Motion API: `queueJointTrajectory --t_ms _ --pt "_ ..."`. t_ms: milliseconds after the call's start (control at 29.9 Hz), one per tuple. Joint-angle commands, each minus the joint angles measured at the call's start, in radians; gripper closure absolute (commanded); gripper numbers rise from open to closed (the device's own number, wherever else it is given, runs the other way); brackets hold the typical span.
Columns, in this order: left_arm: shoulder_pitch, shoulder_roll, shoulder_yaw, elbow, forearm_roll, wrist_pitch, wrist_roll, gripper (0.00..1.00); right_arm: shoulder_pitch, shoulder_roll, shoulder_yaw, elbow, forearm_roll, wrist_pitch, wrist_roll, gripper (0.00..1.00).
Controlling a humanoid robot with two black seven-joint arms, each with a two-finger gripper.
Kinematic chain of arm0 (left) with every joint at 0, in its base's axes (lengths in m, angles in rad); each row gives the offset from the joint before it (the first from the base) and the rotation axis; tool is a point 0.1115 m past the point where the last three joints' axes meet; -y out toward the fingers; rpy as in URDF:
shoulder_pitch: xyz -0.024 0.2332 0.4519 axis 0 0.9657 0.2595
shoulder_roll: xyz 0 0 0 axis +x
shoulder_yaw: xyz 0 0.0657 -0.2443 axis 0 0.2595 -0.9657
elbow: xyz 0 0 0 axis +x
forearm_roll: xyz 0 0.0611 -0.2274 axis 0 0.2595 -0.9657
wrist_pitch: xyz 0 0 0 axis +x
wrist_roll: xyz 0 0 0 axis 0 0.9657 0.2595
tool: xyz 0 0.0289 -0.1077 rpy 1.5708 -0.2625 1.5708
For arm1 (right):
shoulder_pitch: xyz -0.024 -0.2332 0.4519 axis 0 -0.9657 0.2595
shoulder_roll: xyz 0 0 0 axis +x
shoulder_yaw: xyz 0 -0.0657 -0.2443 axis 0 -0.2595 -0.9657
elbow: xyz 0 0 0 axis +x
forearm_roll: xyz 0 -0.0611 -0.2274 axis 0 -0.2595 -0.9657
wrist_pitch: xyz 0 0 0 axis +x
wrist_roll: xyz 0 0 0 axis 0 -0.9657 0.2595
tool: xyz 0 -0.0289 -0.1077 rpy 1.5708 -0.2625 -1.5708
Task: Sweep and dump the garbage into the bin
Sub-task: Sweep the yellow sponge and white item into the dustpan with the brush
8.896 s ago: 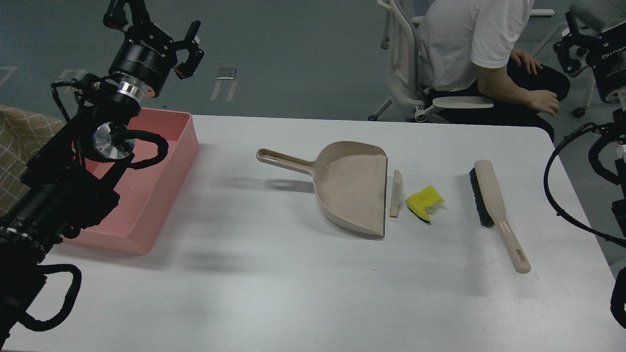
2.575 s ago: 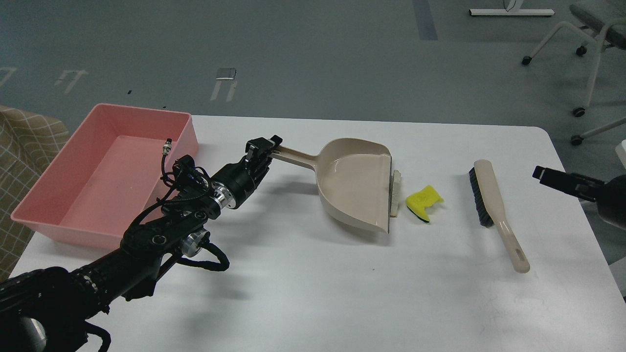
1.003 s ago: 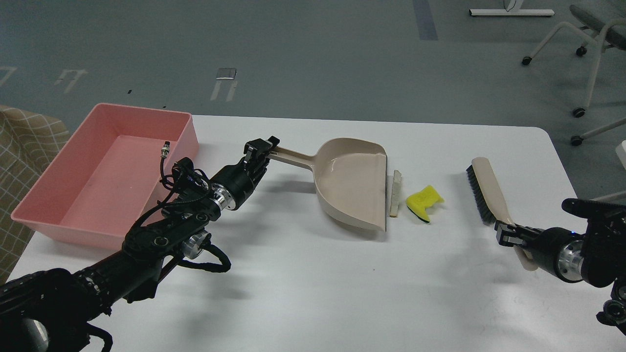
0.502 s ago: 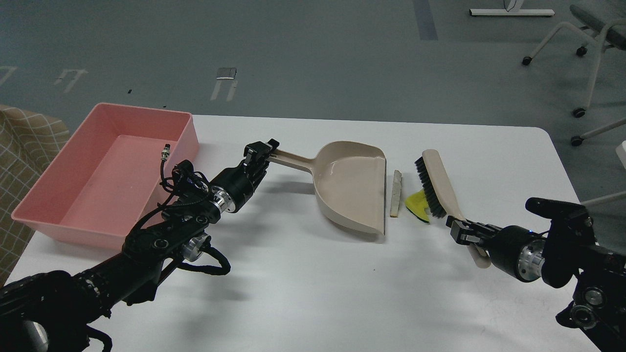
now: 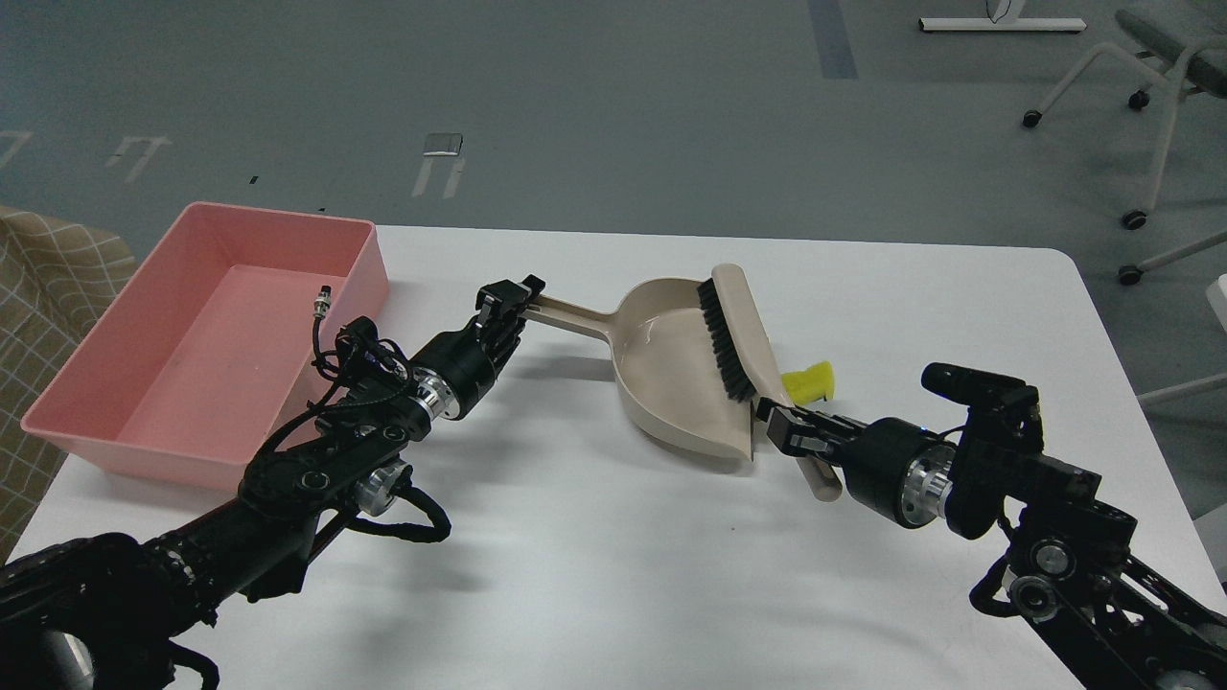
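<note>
My left gripper [image 5: 506, 302] is shut on the handle of the beige dustpan [image 5: 671, 369], which rests on the white table [image 5: 613, 575] with its mouth to the right. My right gripper [image 5: 788, 429] is shut on the handle of the beige brush [image 5: 738, 331]. The brush lies along the dustpan's mouth with its black bristles over the pan. The yellow sponge piece [image 5: 810, 382] lies just right of the brush, outside the pan. The bread slice is hidden. The pink bin [image 5: 153, 402] stands at the far left.
A beige checked cloth [image 5: 38, 287] lies left of the bin. White chair legs [image 5: 1150, 105] stand on the floor at the back right. My two arms stretch across the table's front half.
</note>
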State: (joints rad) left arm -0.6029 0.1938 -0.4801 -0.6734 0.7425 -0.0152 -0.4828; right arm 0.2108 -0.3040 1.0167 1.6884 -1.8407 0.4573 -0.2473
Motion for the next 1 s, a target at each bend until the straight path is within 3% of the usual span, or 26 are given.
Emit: queueJointTrajectory --t_ms 0,301,702,970 --pt "0.000 0.003 0.000 0.000 0.000 0.000 0.000 1.00 0.009 0.003 0.054 0.031 0.001 0.006 -0.001 1.00" --pt "0.024 0.000 0.000 -0.002 0.002 0.006 0.001 1.00 -0.102 -0.220 0.117 -0.004 0.067 0.026 0.008 1.00" --pt "0.021 -0.002 0.038 -0.005 -0.002 0.023 0.000 1.00 -0.177 -0.314 0.112 0.022 0.095 0.027 0.014 1.00" --pt "0.015 -0.002 0.038 -0.005 -0.002 0.026 0.001 1.00 -0.191 -0.299 0.086 0.008 0.095 0.031 0.011 1.00"
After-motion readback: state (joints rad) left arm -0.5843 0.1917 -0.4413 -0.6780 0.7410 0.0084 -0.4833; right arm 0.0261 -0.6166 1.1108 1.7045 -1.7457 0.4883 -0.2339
